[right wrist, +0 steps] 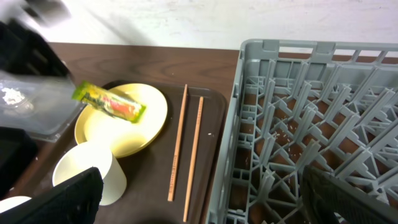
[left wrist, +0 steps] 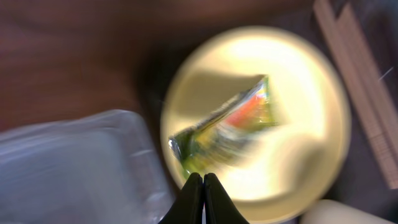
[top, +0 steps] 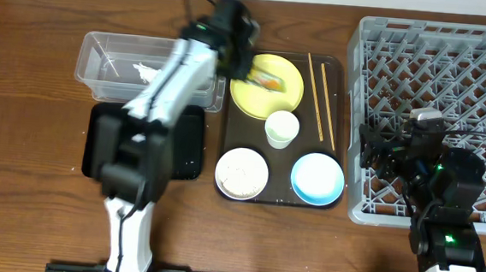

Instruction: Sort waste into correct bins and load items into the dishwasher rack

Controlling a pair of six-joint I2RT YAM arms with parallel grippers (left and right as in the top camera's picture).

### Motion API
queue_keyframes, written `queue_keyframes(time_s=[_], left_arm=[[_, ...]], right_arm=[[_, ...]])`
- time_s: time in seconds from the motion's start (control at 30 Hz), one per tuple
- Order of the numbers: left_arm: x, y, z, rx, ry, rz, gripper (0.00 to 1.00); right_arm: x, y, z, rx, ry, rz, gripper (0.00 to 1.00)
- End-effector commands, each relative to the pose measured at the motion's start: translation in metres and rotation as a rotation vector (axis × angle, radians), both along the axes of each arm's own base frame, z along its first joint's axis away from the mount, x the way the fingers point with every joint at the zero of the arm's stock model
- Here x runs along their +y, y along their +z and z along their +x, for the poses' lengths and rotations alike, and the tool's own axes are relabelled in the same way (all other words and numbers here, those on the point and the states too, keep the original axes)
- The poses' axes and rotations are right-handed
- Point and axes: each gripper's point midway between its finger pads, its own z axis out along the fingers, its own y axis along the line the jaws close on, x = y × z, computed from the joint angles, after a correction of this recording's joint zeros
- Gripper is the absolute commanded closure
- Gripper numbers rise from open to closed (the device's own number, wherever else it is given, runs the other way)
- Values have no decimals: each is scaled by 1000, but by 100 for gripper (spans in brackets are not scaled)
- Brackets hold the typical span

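Observation:
The green-and-yellow wrapper [top: 268, 80] is held above the yellow plate [top: 292, 69]. My left gripper [left wrist: 203, 177] is shut, and its tips pinch the wrapper's near corner [left wrist: 227, 127] over the plate's edge by the clear tub [top: 103, 58]. A white napkin [top: 145, 71] lies in the tub. The black tray [top: 189, 145] is partly under my left arm. A white cup [top: 282, 128], a white bowl of rice [top: 241, 172], a blue bowl [top: 317, 177] and two chopsticks [top: 321, 99] sit on the brown tray. My right gripper [right wrist: 199, 199] is open and empty over the near left edge of the grey rack [top: 454, 65].
The dark brown serving tray [top: 306, 123] lies between the bins and the rack, close against the rack's left wall [right wrist: 236, 124]. The left arm reaches over the black tray and the tub. Bare wooden table lies at the far left and along the front.

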Motion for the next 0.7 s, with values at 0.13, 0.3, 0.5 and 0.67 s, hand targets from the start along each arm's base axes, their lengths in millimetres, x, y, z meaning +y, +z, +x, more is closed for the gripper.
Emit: queue_keyframes(time_s=[0.13, 0.3, 0.5, 0.67], left_arm=[[43, 107, -4, -164, 149, -82, 94], [81, 108, -13, -123, 274, -46, 94], [70, 87, -2, -136, 117, 7, 84], [21, 61, -3, -166, -212, 64, 42]], right_arm=[[0, 13, 2, -24, -2, 14, 1], [0, 13, 2, -24, -2, 15, 1], [0, 13, 2, -24, -2, 15, 1], [0, 13, 2, -23, -4, 19, 1]])
